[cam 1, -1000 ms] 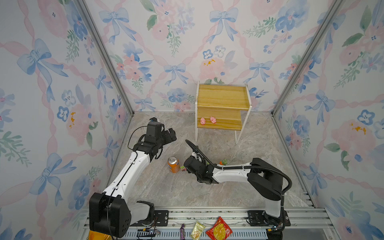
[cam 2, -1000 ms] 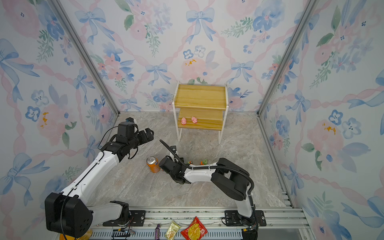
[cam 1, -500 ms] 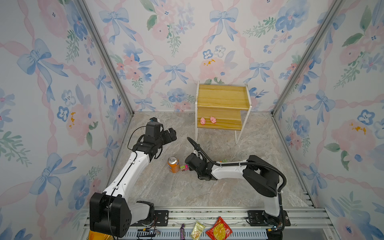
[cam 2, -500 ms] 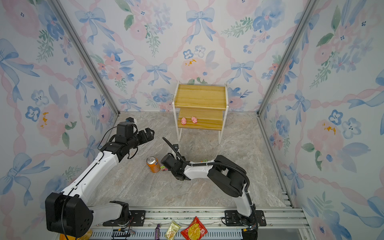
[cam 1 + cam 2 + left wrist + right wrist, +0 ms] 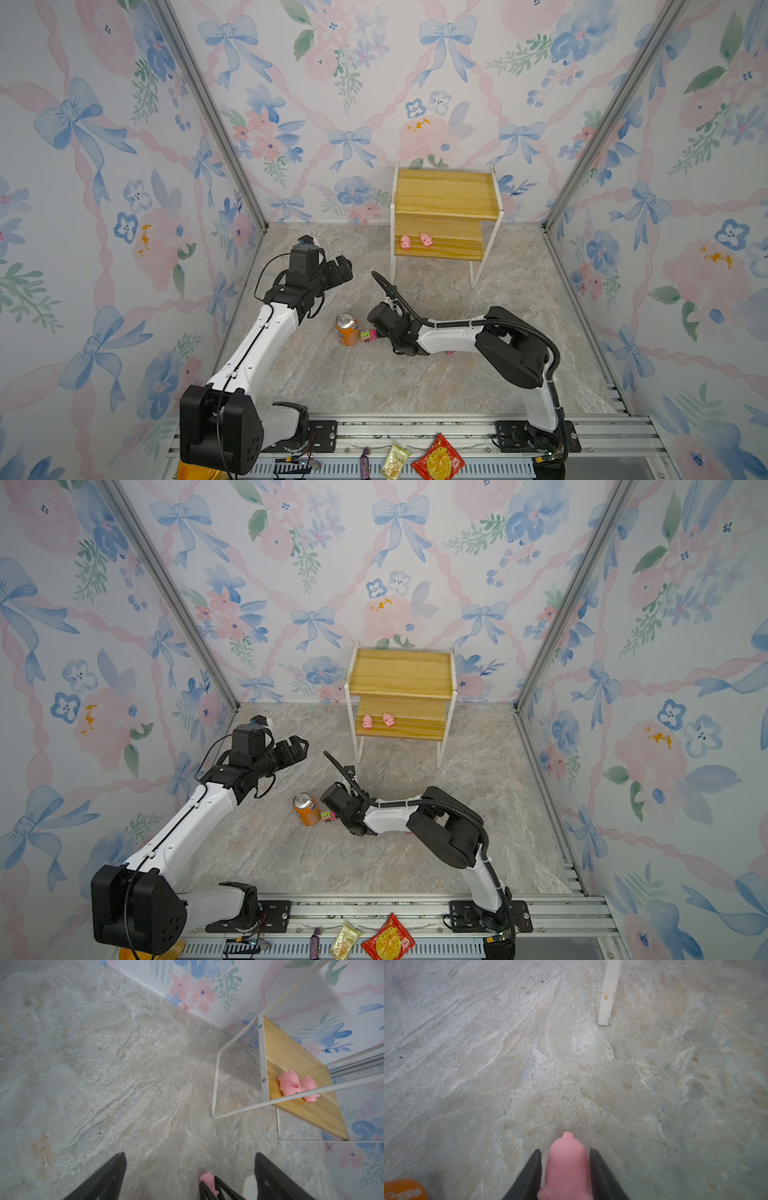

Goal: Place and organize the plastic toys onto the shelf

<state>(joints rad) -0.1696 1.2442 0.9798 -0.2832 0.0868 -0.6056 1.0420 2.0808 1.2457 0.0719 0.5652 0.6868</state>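
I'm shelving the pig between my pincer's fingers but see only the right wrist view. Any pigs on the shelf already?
Observer: One pig and a second pig stand together on the lower board of the shelf.
Operator: What's beside the can?
Observer: A small toy truck lies right beside the can.
Operator: And the left pincer?
Observer: The left pincer hangs open and empty, left of the shelf in both top views.

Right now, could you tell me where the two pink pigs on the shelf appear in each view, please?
In both top views: the two pink pigs stand side by side at the lower board's left.
Left wrist view: the pigs overlap on that board, behind a white frame bar.
Right wrist view: not in it.
Shared landmark: the shelf; right wrist view shows one white leg.
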